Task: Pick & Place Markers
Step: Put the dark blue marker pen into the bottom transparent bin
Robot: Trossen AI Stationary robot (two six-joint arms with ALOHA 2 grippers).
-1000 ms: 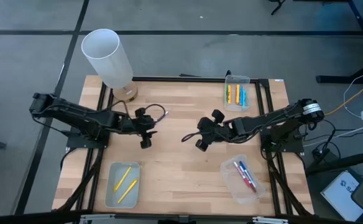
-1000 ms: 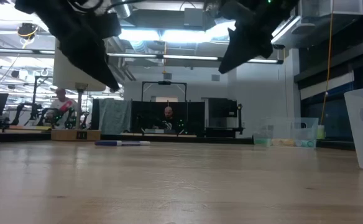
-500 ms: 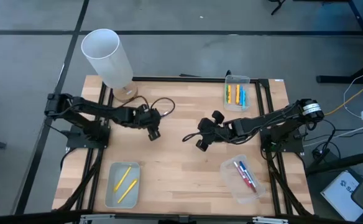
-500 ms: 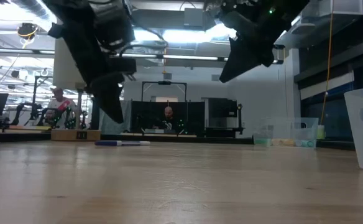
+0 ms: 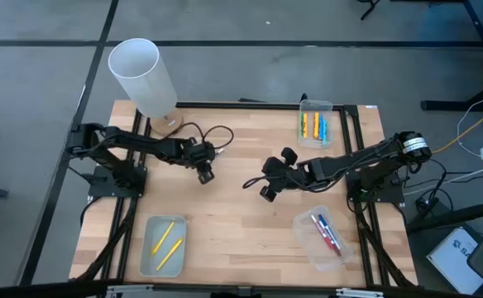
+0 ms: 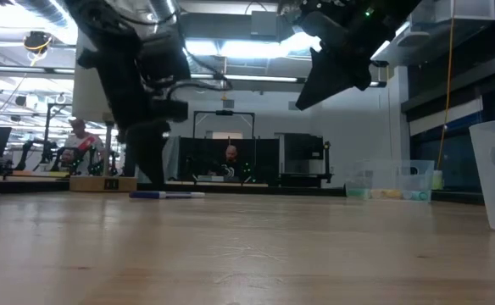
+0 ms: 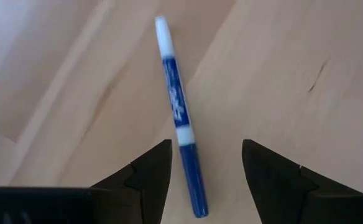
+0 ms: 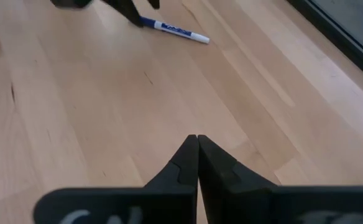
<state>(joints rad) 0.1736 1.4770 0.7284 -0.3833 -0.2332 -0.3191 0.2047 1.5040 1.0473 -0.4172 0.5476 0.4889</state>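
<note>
Table: you are working on a pale wooden table [image 5: 233, 223] with a black frame around it.
White cylinder: a tall white cylinder [image 5: 142, 76] stands at the far left corner, close beside your left arm.
Left arm: your left arm reaches from the left edge toward the middle of the far half of the table.
Right arm: your right arm reaches in from the right edge and hangs over the table's middle.
Trays: you have two clear plastic trays and a grey one: the far right tray [image 5: 317, 124] holds yellow, orange and blue markers, the near right tray [image 5: 324, 240] holds blue and red markers, and the near left tray [image 5: 163, 246] holds two yellow markers.
Left gripper: your left gripper [image 7: 205, 163] hangs low over the table with its two fingers spread apart, gripping nothing.
Right gripper: your right gripper [image 8: 197, 144] is clenched, its fingertips pressed together with nothing between them, well above the wood.
Blue marker: the blue marker [image 7: 179, 118] with a white tip lies flat on the bare wood; its blue end sits in the gap between your left gripper's fingers, touching neither, and its white tip points away from the gripper.
Marker and right gripper: the same marker lies well apart from your right gripper.
</note>
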